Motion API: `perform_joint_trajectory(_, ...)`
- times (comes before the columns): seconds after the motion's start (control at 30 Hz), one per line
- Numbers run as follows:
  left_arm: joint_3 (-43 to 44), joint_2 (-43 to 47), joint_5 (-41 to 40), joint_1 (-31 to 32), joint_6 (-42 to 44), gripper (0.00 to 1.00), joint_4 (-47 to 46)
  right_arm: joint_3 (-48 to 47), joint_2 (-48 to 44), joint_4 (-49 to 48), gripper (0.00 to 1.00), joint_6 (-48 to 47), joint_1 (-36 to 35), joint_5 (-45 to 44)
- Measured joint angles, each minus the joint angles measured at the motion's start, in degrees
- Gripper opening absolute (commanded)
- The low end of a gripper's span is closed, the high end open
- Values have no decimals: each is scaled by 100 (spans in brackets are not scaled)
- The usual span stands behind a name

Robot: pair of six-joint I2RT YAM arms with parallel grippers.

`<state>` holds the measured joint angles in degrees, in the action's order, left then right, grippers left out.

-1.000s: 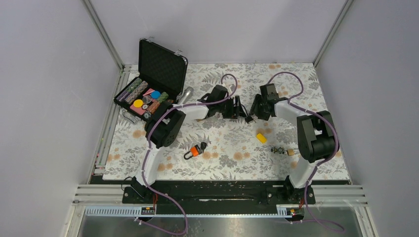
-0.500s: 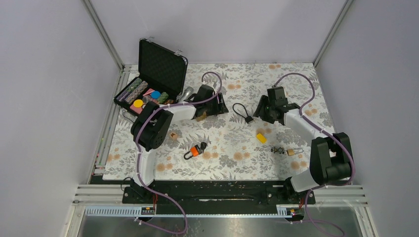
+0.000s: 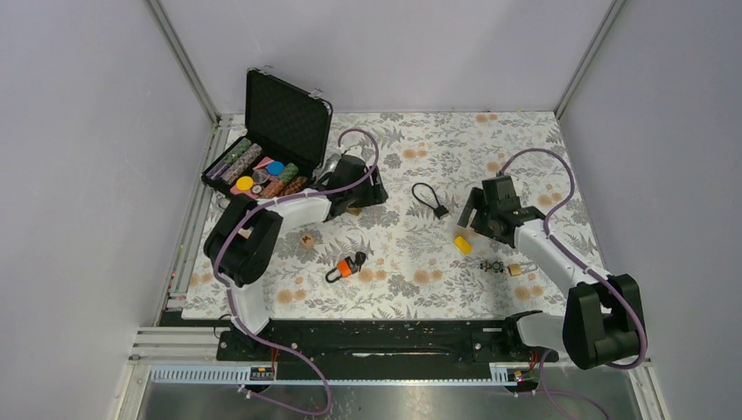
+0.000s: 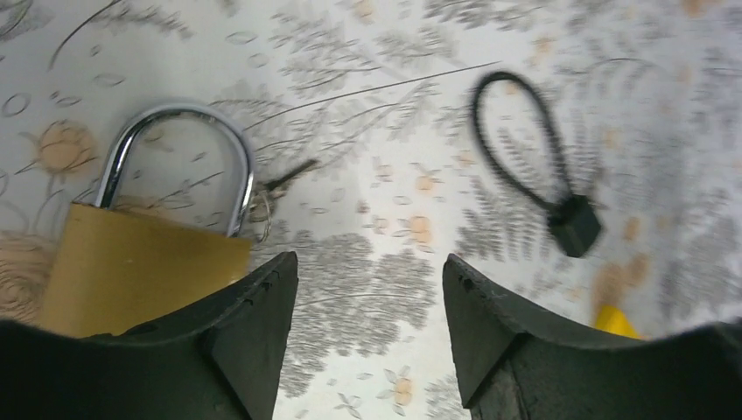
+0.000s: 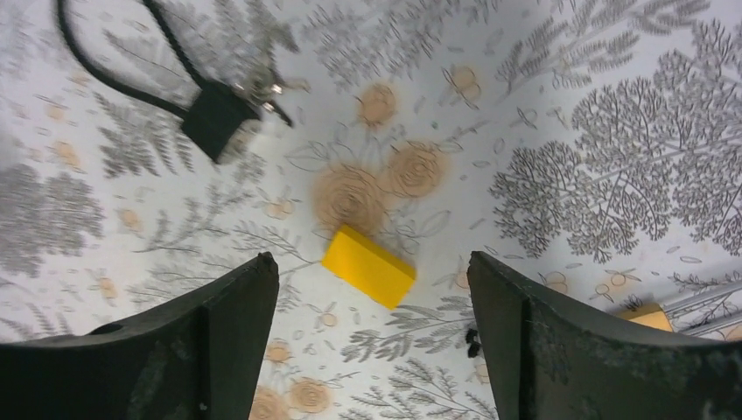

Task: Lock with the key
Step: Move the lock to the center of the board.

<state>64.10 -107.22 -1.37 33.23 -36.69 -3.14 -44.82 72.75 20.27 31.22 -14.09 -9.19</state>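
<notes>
The black cable lock [image 3: 441, 211] lies flat near the middle of the floral cloth [image 3: 411, 254]. Its thin cable forms a narrow closed loop, and both ends meet at a small square body at the loop's near-right end. In the right wrist view a small silver key [image 5: 265, 88] lies against that body. The view is too blurred to tell whether the key is inserted.

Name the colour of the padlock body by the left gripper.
The padlock body is brass gold; left wrist view.

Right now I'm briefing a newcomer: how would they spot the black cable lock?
From the open case far left on the table, look right past the left gripper. The cable lock lies mid-table, the only all-black lock, with a thin cord loop.
</notes>
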Motion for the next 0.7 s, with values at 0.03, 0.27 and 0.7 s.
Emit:
perform_joint_trajectory(0.03, -31, 109, 127, -2, 4, 63, -44, 142, -20, -59, 86, -35, 0, -20)
perform_joint_trajectory(0.27, -236, 1008, 859, 9, 20, 77, -586, 448, 348, -50, 79, 61, 0, -131)
perform_joint_trajectory(0.7, -1224, 2859, 179, 9, 378, 99, -468, 796, -1178, 999, 79, 1799, 2, -1657)
